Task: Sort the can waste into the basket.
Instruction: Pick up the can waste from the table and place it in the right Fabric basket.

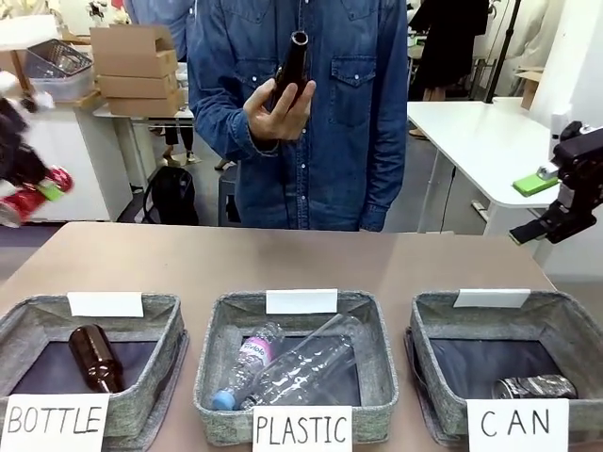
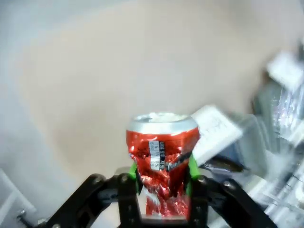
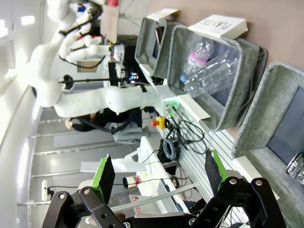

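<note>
A red dented can point(image 2: 161, 166) with a silver top stands upright between the green pads of my left gripper point(image 2: 164, 175), which is shut on it. In the front view that gripper point(image 1: 28, 184) is a blur high at the far left, the red can point(image 1: 36, 196) in it, above and left of the table. The grey basket point(image 1: 565, 325) with the "CAN" card sits at the front right; a dark can point(image 1: 535, 386) lies in it. My right gripper point(image 1: 529, 207) hangs open above the table's right edge. In its own wrist view the fingers point(image 3: 105, 176) are spread, with the can basket point(image 3: 266, 114) beyond.
A person across the table holds a brown glass bottle point(image 1: 291, 64) upright in one hand. The "BOTTLE" basket point(image 1: 155, 315) at front left holds a brown bottle point(image 1: 94, 358). The middle "PLASTIC" basket point(image 1: 377, 339) holds clear plastic bottles point(image 1: 292, 363). Bare tabletop point(image 1: 301, 259) lies behind the baskets.
</note>
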Robot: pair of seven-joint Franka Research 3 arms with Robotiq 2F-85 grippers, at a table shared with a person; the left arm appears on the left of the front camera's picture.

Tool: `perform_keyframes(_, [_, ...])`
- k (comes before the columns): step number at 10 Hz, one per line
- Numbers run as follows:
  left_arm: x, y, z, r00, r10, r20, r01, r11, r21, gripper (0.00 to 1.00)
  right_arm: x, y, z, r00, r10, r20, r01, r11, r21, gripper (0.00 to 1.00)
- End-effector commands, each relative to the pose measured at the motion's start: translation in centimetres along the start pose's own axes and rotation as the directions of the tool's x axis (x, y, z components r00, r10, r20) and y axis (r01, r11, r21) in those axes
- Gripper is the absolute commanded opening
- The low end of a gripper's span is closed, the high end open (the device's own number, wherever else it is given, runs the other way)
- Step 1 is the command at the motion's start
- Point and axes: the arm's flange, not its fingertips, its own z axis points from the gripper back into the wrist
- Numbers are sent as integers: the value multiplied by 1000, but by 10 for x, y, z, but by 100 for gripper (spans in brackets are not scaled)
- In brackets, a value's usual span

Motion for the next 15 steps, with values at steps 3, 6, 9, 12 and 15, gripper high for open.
perform_keyframes(3, [-89, -64, 22, 994, -89, 67, 102, 967, -233, 0, -2, -1, 3, 1000, 15, -13, -15, 1000, -7, 100])
perform_keyframes(6, [-76, -42, 42, 986, -158, 60, 169, 916, -365, 38, -2, -1, 3, 1000, 15, -13, -15, 1000, -7, 100])
perform_keyframes(9, [-148, 27, 158, 917, 129, 376, 37, 915, -402, 38, -2, -1, 3, 1000, 15, -13, -15, 1000, -7, 100])
perform_keyframes(12, [-204, 35, 174, 879, 232, 417, -33, 901, -432, 38, -2, -1, 3, 1000, 15, -13, -15, 1000, -7, 100])
perform_keyframes(15, [-192, 24, 157, 900, 171, 401, 41, 883, -468, 38, -2, -1, 3, 1000, 15, -13, -15, 1000, -7, 100])
